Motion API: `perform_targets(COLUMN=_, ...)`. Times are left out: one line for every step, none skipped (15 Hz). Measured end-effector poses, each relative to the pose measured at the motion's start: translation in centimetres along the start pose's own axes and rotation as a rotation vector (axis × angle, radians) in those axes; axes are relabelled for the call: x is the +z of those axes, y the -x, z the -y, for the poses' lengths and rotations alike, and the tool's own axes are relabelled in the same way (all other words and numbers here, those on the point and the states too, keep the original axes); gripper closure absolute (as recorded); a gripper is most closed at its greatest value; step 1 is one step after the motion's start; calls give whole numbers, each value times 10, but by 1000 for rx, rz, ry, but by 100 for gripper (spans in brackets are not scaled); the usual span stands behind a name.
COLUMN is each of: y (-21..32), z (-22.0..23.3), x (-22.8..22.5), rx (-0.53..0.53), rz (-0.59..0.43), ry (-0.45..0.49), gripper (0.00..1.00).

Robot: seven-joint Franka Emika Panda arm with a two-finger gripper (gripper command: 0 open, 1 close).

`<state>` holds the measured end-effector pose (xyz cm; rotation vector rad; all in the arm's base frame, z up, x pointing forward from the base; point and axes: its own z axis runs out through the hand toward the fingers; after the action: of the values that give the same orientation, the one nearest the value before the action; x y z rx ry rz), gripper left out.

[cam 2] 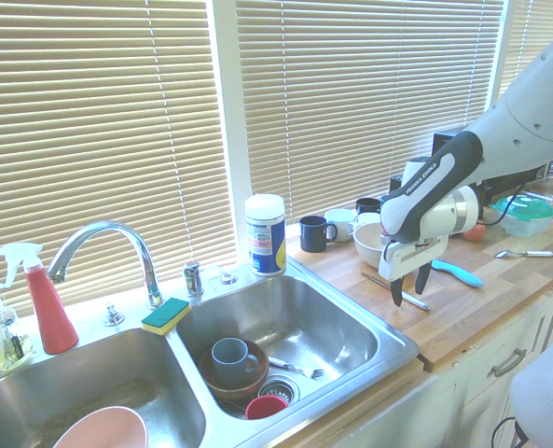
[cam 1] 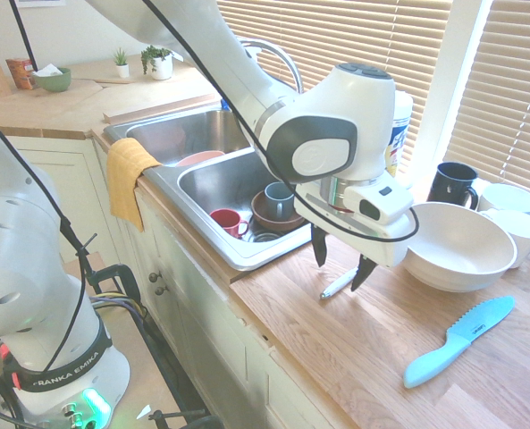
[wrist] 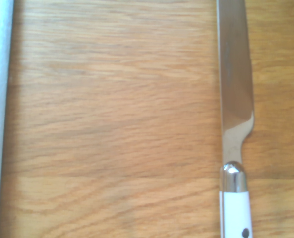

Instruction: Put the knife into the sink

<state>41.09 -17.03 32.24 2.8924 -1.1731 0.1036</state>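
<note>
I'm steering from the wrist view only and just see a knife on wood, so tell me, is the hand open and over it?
Observer: Yes, the hand is open, fingers pointing down either side of the knife, above the countertop.
Operator: Which way is the sink?
Observer: The sink starts right beside the knife; its basin holds cups and a bowl.
Operator: Any other knife nearby?
Observer: A light-blue knife lies further along the counter.
</note>
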Motion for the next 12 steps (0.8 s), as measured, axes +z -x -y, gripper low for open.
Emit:
perform_targets(y=0, z=-1, x=0, rx=3, rz=0, ry=0, gripper=100)
perform_targets(y=-1, z=-2, x=0, rx=6, rz=0, ry=0, gripper=100)
perform_targets(y=-1, z=-3, x=0, rx=8, rz=1, ry=-1, gripper=100)
perform_targets(y=-1, z=-3, x=0, rx=10, rz=2, ry=-1, gripper=100)
perform_targets(y=-1, z=-4, x=1, rx=12, rz=4, ry=-1, gripper=100)
perform_targets(y=-1, z=-4, x=3, rx=13, rz=7, ry=0, gripper=100)
perform_targets(y=-1, z=-4, x=4, rx=13, rz=9, ry=1, gripper=100)
perform_targets(y=-1, z=-3, x=4, rx=14, rz=10, ry=1, gripper=100)
perform_targets(y=-1, z=-3, x=5, rx=16, rz=11, ry=0, gripper=100)
perform_targets(y=-1, z=-3, x=6, rx=17, rz=12, ry=-2, gripper=100)
perform_targets(y=-1, z=-3, x=7, rx=19, rz=13, ry=-3, gripper=100)
perform_targets(y=-1, z=-3, x=7, rx=21, rz=13, ry=-4, gripper=100)
